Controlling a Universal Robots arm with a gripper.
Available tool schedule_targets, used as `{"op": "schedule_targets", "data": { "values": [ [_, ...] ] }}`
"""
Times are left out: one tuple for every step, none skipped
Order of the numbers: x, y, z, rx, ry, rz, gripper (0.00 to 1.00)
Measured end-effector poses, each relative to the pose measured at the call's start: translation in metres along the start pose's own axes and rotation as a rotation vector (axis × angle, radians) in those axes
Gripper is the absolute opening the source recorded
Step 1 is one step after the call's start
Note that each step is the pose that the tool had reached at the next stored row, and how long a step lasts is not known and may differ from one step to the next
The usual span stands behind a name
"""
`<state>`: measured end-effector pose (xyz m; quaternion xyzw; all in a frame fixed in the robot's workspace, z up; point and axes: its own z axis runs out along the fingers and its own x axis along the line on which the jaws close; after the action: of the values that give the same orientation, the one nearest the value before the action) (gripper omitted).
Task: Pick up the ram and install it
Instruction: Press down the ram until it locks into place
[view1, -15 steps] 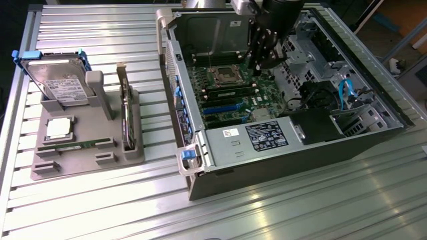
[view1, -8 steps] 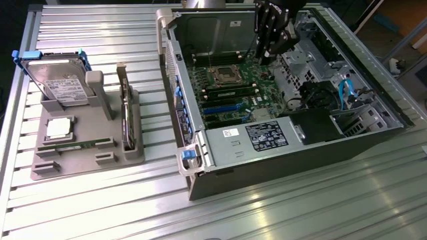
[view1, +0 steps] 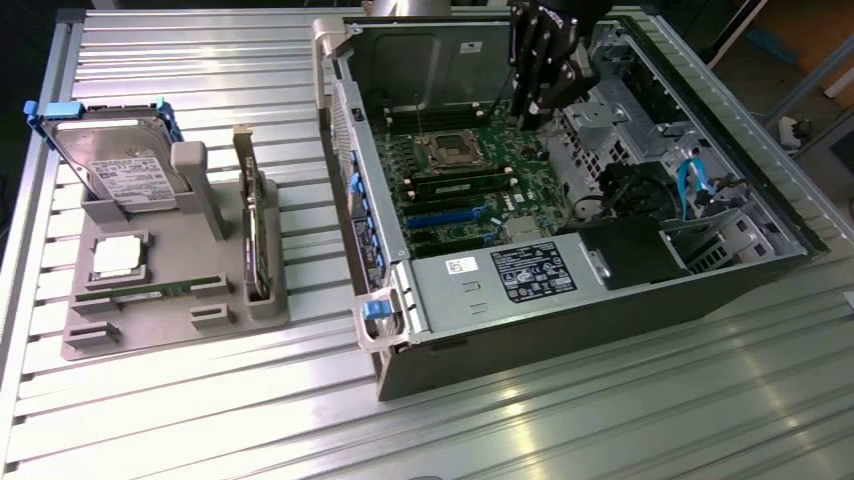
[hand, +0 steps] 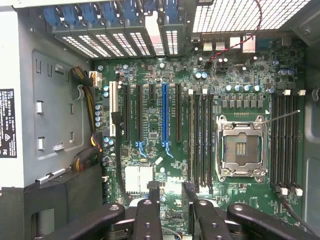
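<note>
Green ram (view1: 134, 292) stands on edge in grey tray (view1: 267, 318) on tabletop: light, stiff, fragile; grip long edges, avoid chips. Hand (hand: 172, 205) spread, empty, over motherboard (hand: 240, 75).

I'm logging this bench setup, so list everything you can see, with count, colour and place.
PC case: one, black, open on its side, at the exterior view's right.
Motherboard: one, green, inside the case.
CPU socket: one, silver, empty, on the motherboard.
Tray: one, grey, on the table at the exterior view's left.
Hard drive: one, silver in a blue frame, leaning at the tray's far end.
Processor: one, silver, flat on the tray.
Ram: one, green, on edge near the tray's front.
Card: one, dark, on edge in the tray.
Gripper: one, black, open, above the motherboard.
</note>
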<state>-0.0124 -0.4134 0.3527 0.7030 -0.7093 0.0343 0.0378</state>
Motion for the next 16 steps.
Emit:
{"op": "schedule_targets", "data": {
  "values": [
    [0.0, 0.0, 0.0, 0.0, 0.0, 0.0, 0.32],
    [0.0, 0.0, 0.0, 0.0, 0.0, 0.0, 0.32],
    [0.0, 0.0, 0.0, 0.0, 0.0, 0.0, 0.32],
    [0.0, 0.0, 0.0, 0.0, 0.0, 0.0, 0.32],
    [0.0, 0.0, 0.0, 0.0, 0.0, 0.0, 0.3],
    [0.0, 0.0, 0.0, 0.0, 0.0, 0.0, 0.3],
    [0.0, 0.0, 0.0, 0.0, 0.0, 0.0, 0.24],
    [0.0, 0.0, 0.0, 0.0, 0.0, 0.0, 0.24],
    [0.0, 0.0, 0.0, 0.0, 0.0, 0.0, 0.17],
    [0.0, 0.0, 0.0, 0.0, 0.0, 0.0, 0.11],
    [0.0, 0.0, 0.0, 0.0, 0.0, 0.0, 0.11],
    [0.0, 0.0, 0.0, 0.0, 0.0, 0.0, 0.11],
    [0.0, 0.0, 0.0, 0.0, -0.0001, 0.0, 0.11],
    [0.0, 0.0, 0.0, 0.0, 0.0, 0.0, 0.11],
    [0.0, 0.0, 0.0, 0.0, -0.0001, 0.0, 0.11],
    [0.0, 0.0, 0.0, 0.0, 0.0, 0.0, 0.11]
  ]
}}
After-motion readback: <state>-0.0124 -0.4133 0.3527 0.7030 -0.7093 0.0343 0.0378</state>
